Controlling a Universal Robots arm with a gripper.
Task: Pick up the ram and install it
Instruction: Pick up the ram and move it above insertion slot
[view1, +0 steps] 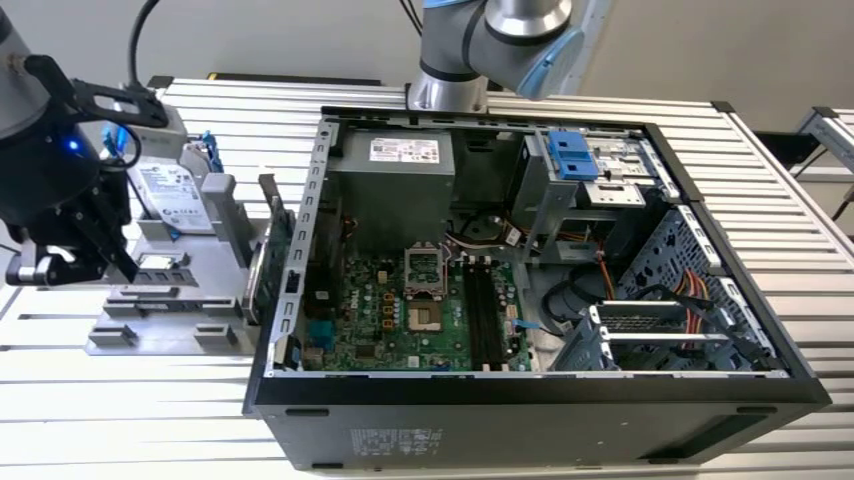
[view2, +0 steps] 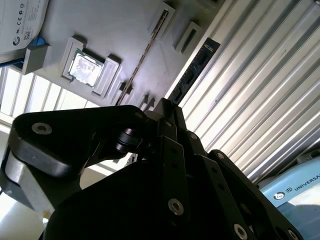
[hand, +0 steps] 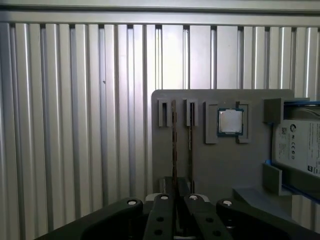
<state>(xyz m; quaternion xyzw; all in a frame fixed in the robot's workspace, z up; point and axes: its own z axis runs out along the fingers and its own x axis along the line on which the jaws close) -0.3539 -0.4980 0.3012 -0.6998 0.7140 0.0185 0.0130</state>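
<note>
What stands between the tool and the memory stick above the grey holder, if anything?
Nothing visible. In the first wrist view the tool sits at the end of the memory stick, which it holds above the grey holder; a second stick stands beside it, apart.

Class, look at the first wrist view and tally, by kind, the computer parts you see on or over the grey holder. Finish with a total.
Memory sticks: 2
Processor chip: 1
Hard drive: 1
Total: 4
</note>
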